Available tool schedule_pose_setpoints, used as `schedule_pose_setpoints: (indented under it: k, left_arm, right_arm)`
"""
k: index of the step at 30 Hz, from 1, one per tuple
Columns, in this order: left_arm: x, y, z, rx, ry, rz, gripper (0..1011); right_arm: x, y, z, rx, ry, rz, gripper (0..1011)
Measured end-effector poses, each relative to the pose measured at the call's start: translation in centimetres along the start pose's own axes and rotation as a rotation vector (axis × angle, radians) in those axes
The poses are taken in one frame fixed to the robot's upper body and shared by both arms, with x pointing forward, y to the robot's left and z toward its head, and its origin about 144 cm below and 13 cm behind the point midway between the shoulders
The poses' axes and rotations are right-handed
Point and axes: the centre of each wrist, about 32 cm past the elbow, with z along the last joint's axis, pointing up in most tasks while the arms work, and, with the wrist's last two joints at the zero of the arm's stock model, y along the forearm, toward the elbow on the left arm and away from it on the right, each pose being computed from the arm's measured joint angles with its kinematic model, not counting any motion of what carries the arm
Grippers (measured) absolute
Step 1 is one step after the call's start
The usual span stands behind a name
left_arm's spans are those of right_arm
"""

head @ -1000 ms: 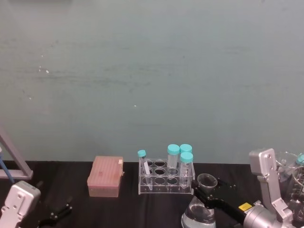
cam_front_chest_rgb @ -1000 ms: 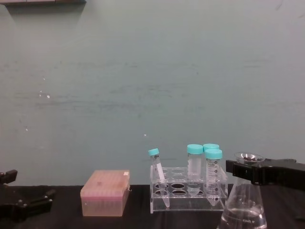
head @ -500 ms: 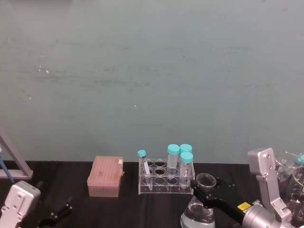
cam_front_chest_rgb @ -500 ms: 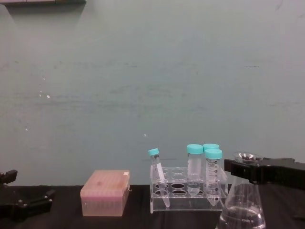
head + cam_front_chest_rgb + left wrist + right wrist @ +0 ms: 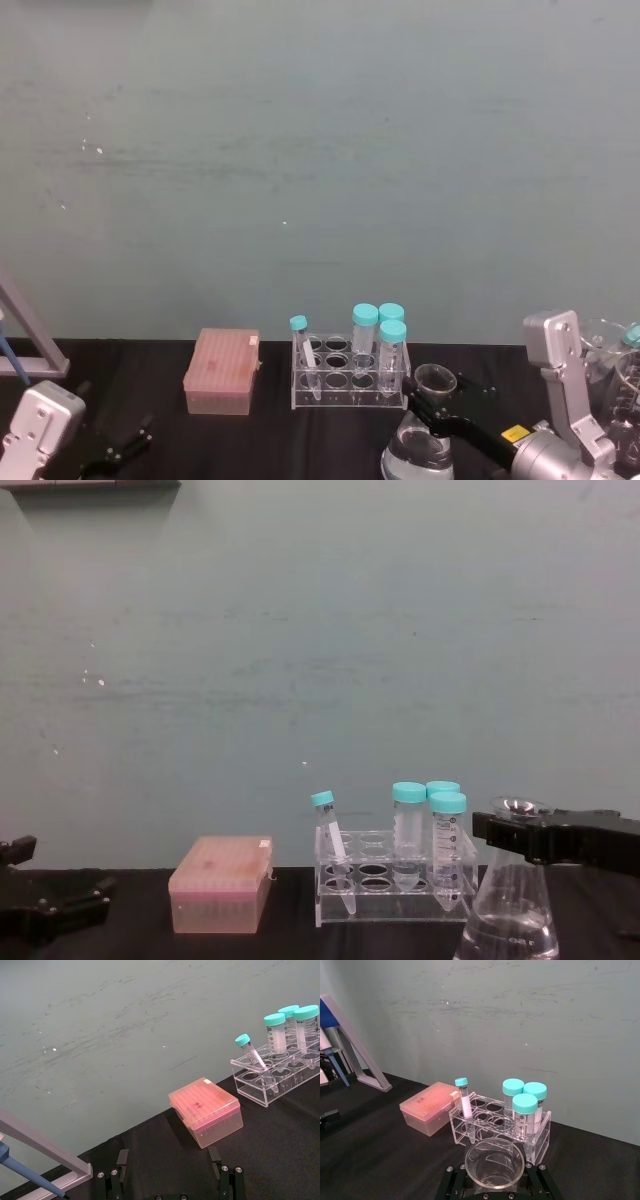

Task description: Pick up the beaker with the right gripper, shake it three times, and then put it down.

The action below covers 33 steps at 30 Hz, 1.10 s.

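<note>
On the left of the black desk [image 5: 260, 440], the left gripper [image 5: 45, 912] is seen low down with its fingers apart and nothing between them. A closed pink box [image 5: 221, 884] stands next. A clear rack [image 5: 392, 892] holds four tubes [image 5: 409, 832] with teal caps. On the right, the beaker [image 5: 508, 925], clear glass with a wide bottom and thin neck, is held at its neck by the right gripper [image 5: 520, 841].

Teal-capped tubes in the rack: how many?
4, all in the clear tube rack: one thin tube leaning at its left end, three wider tubes upright at its right end. None looks hidden.
</note>
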Motion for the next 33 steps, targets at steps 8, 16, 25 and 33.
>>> schedule_pose_setpoints:
  k: [8,16,25,33]
  left_arm:
    - [0.00,0.00,0.00,0.000,0.000,0.000,1000]
    - [0.00,0.00,0.00,0.000,0.000,0.000,1000]
    - [0.00,0.00,0.00,0.000,0.000,0.000,1000]
    - [0.00,0.00,0.00,0.000,0.000,0.000,1000]
  right_arm:
    - [0.06,-0.12,0.05,0.000,0.000,-0.001,473]
    - [0.02,-0.21,-0.01,0.000,0.002,-0.001,473]
    - [0.02,-0.26,-0.06,-0.002,0.003,0.000,473]
    - [-0.01,-0.25,-0.08,-0.002,0.003,0.002,473]
